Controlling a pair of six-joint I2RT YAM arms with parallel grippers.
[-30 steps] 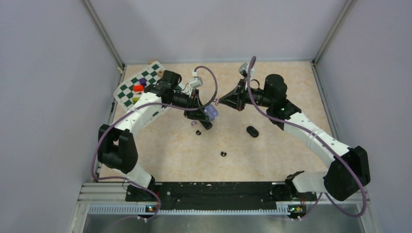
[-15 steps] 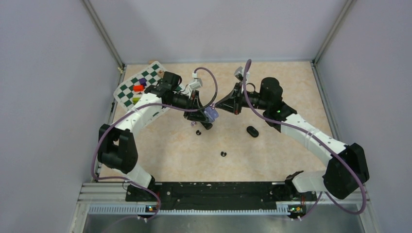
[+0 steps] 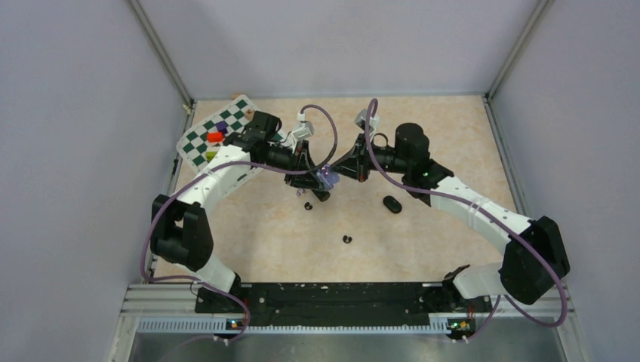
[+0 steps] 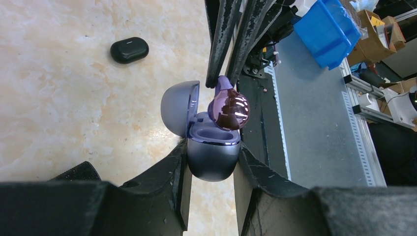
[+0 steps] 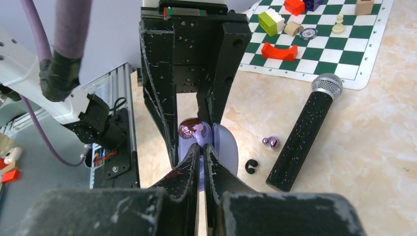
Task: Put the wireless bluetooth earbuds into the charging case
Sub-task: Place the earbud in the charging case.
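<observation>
Right wrist, microphone [image 5: 302, 140] beside loose earbud [image 5: 270, 142], checkered mat [image 5: 344, 44]

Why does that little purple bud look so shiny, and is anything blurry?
Left wrist view: the purple earbud mirrors bright streaks of light; the left end effector, holding the charging case, looks dark and soft up close. Right wrist view: the right end effector blurs toward the bottom edge, the microphone is sharp. Top view: even light, faint shadows.

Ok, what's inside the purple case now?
One socket shows empty. A purple bud, pinched by the right hand, hangs over the case rim and hides the other.
</observation>
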